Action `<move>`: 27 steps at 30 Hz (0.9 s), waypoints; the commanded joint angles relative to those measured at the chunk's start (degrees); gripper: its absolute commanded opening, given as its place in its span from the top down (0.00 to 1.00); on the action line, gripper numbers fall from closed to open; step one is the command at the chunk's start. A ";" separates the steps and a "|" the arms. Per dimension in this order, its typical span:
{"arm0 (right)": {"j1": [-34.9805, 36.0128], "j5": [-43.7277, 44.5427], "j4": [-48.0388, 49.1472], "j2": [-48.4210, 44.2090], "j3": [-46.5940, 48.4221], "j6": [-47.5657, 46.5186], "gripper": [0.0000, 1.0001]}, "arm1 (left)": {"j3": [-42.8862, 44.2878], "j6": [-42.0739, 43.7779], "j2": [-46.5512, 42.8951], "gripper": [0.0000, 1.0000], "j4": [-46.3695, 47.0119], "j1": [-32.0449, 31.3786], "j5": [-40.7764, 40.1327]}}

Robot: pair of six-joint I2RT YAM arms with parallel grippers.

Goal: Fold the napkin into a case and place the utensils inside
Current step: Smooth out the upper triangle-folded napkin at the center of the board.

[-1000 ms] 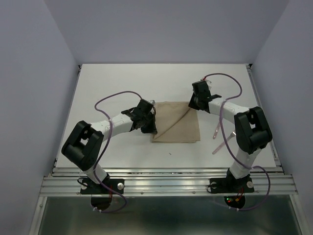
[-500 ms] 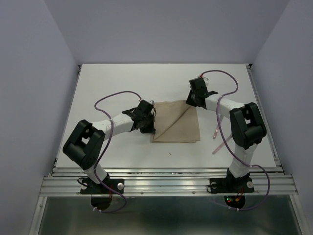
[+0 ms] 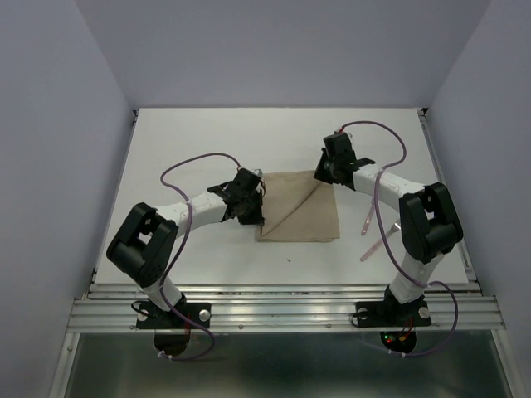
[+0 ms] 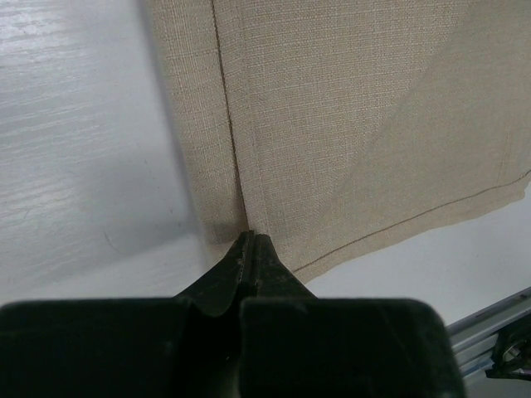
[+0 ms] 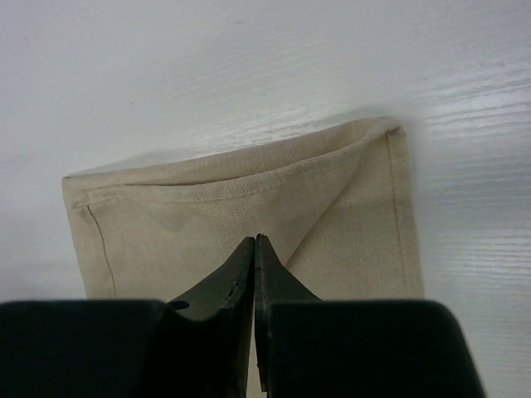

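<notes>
The napkin (image 3: 303,211) lies flat near the middle of the bench (image 3: 191,141), folded to a rough square. A diagonal fold line runs from its far right corner toward its near left corner. It is not yet the narrow case the task wants, so we judge the folding step unfinished.

The left end effector (image 3: 255,217) sits at the napkin's left edge, toward the near corner. In the left wrist view its fingers are pressed together with no gap, their tips right at the hem seam. We cannot tell whether they pinch a layer of cloth or only touch it.

The right end effector (image 3: 320,175) is at the far right corner. In its own view the fingers are closed to a thin slit above the folded cloth, just short of the diagonal flap. We see nothing clearly gripped there either.

So the napkin lies between the two end effectors, right of the left one and near-left of the right one. Each is placed at an opposite side of the cloth.

The utensils (image 3: 367,222) rest on the bench to the right of the napkin, apart from it and partly hidden by the right arm. Their long axes run from near left to far right, at a slant to the napkin's right edge. The right arm is plainly the nearer one for picking them up once the case is formed.
</notes>
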 commanded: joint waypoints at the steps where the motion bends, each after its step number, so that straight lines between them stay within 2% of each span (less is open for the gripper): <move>1: 0.75 -0.52 1.09 0.94 0.50 0.40 0.92 | 2.12 1.29 0.24 1.00 0.09 -0.23 -0.37; 9: 0.75 4.57 -0.22 6.74 2.70 0.13 0.93 | 2.03 1.29 -0.82 1.00 -0.09 -0.23 -0.28; 15: 0.75 2.82 0.48 4.55 2.88 -1.09 0.93 | 3.61 1.12 -2.04 1.00 -0.70 -0.23 -0.37; 21: 0.75 6.24 0.48 0.24 2.09 -1.62 0.92 | 4.14 1.38 -3.98 1.00 -1.23 -0.23 1.04; 27: 0.22 8.71 -0.66 2.43 3.58 -2.41 0.91 | 1.42 1.56 -2.67 1.00 -0.18 -0.14 2.44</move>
